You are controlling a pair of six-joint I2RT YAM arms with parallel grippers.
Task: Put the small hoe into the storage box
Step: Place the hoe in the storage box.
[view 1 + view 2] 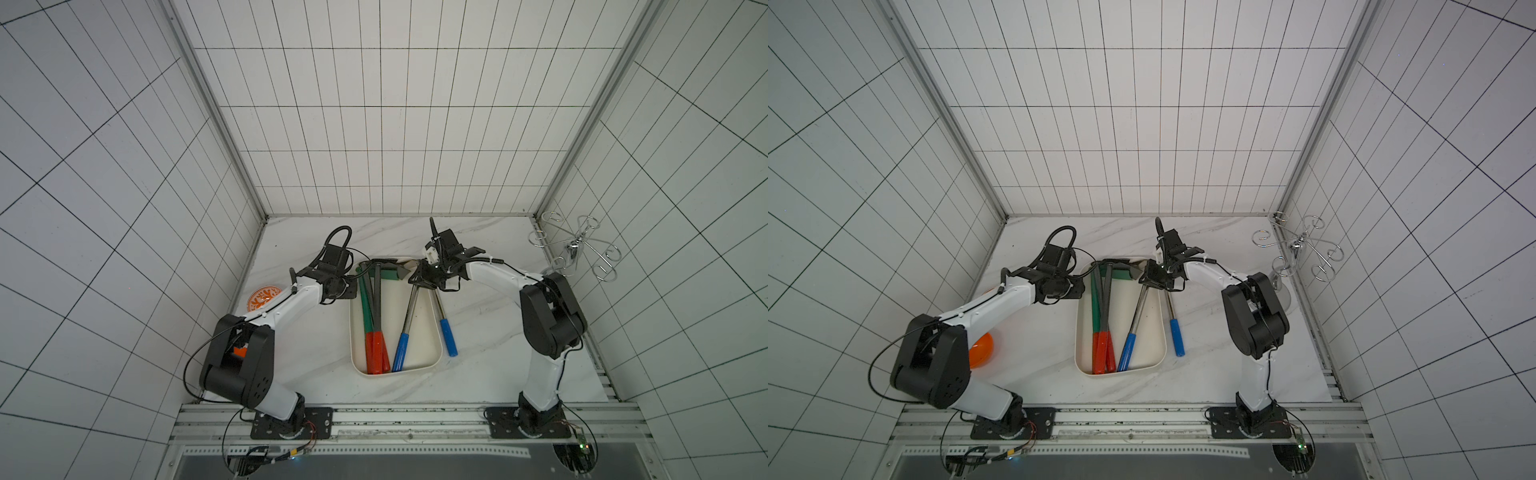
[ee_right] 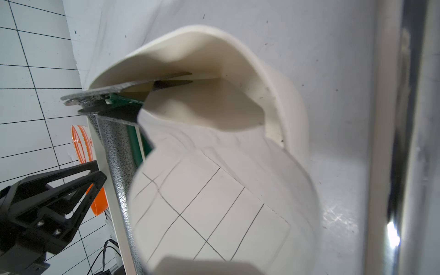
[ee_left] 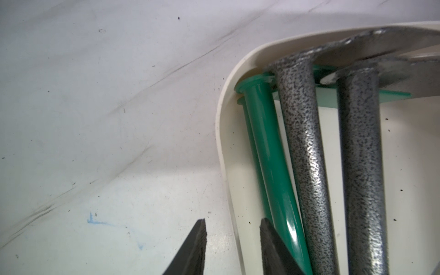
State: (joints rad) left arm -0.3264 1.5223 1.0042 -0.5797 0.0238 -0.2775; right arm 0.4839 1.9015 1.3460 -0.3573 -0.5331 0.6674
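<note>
Your right pincer point(image 1: 417, 277) clenched on the small hoe point(image 1: 409, 316) near its head, blue handle inside the storage box point(image 1: 422, 336), your left pincer point(image 3: 234, 238) parted astride its wall, second blue-handled hoe point(image 1: 448, 336) just outside on the tabletop point(image 1: 498, 353)

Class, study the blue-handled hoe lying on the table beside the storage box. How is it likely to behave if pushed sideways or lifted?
The blue-handled hoe probably stays stiff: its shaft looks like straight metal. Its round handle might roll on the smooth table. Gripped by the handle alone, it would likely dip at the shaft end.
</note>
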